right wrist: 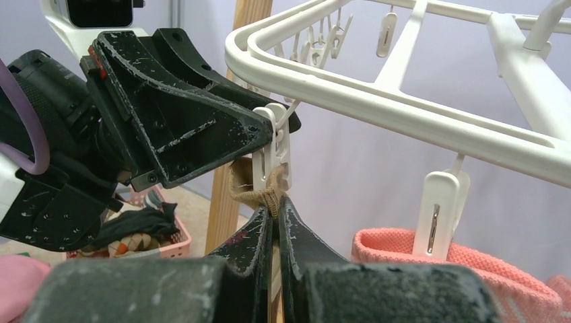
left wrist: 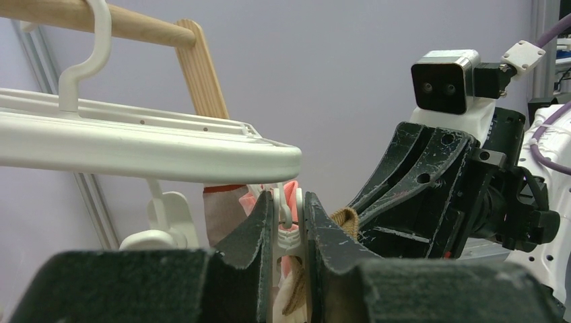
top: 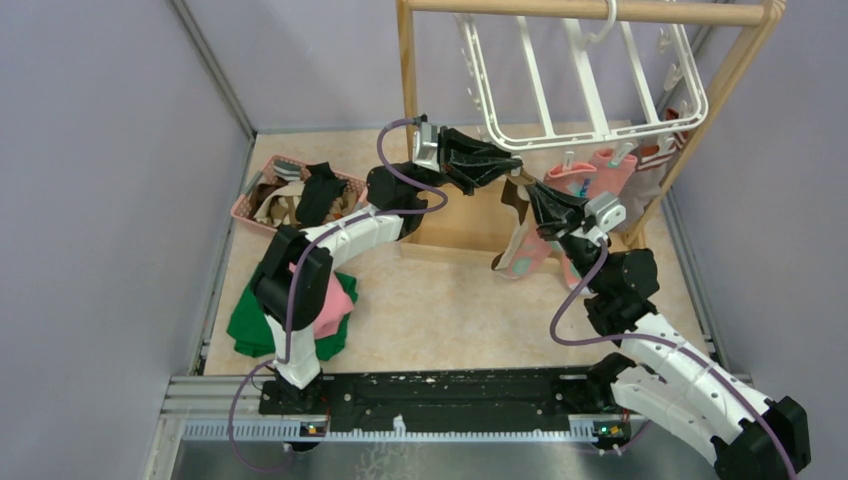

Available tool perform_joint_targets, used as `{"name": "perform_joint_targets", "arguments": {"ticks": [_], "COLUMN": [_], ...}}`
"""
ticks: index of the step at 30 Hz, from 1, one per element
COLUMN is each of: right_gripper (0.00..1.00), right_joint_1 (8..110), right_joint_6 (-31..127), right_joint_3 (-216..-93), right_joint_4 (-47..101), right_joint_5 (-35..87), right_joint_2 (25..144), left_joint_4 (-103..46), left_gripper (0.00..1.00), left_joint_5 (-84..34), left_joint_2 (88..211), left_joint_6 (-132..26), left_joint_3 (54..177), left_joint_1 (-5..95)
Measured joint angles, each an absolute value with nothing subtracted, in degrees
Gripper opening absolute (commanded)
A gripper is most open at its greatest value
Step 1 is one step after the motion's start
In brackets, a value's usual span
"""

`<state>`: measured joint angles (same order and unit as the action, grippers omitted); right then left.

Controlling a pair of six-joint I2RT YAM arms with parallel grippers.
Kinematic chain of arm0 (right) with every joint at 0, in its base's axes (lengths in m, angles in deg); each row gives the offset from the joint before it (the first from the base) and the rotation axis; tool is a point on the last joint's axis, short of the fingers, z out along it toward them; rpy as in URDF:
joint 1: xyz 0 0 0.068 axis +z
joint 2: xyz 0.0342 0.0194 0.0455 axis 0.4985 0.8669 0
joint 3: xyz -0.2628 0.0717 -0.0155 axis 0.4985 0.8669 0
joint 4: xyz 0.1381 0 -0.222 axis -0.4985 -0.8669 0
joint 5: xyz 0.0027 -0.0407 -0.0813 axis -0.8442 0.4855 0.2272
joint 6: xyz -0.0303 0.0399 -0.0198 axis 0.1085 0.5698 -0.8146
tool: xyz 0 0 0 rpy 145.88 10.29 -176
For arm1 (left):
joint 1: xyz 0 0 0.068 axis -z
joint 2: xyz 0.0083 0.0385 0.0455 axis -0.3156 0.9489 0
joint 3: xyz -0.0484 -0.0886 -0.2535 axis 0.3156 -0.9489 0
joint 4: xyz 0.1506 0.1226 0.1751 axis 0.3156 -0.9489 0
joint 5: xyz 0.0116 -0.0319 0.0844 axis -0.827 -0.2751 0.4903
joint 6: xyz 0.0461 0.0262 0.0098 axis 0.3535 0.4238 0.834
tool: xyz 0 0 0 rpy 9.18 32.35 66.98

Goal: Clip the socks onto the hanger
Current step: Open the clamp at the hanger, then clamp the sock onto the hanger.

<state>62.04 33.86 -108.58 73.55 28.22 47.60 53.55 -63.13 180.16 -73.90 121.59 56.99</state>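
Pinches a clip on the near rim of the hanger with the left gripper. Holds the brown sock by its cuff in the right gripper, closed tight on it. Sits with its edge between the clip's open jaws, long part hanging straight down. Likely needs only the left gripper to let the clip close on the cuff.
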Motion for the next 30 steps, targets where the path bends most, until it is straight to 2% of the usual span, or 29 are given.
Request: {"name": "perform_joint_targets", "arguments": {"ticks": [9, 19, 26, 30], "right_gripper": [0.0, 0.0, 0.0, 0.11], "right_joint_1": [62.0, 62.0, 62.0, 62.0], "right_joint_6": [36.2, 36.7, 36.7, 36.7], "right_joint_3": [-108.6, -108.6, -108.6, -108.6], "right_joint_4": [73.3, 73.3, 73.3, 73.3], "right_joint_5": [28.6, 29.1, 29.3, 29.8], "right_joint_2": [46.8, 46.9, 47.0, 47.0], "left_joint_4": [53.6, 53.8, 54.0, 54.0], "left_gripper": [0.13, 0.48, 0.66, 0.78], "left_joint_5": [-63.1, -63.0, -62.9, -62.6], "left_joint_2": [180.2, 180.2, 180.2, 180.0], "left_joint_6": [-73.9, -74.6, -74.8, -74.8], "left_joint_3": [121.6, 121.6, 121.6, 121.0], "left_joint_1": [57.0, 57.0, 57.0, 57.0]}}
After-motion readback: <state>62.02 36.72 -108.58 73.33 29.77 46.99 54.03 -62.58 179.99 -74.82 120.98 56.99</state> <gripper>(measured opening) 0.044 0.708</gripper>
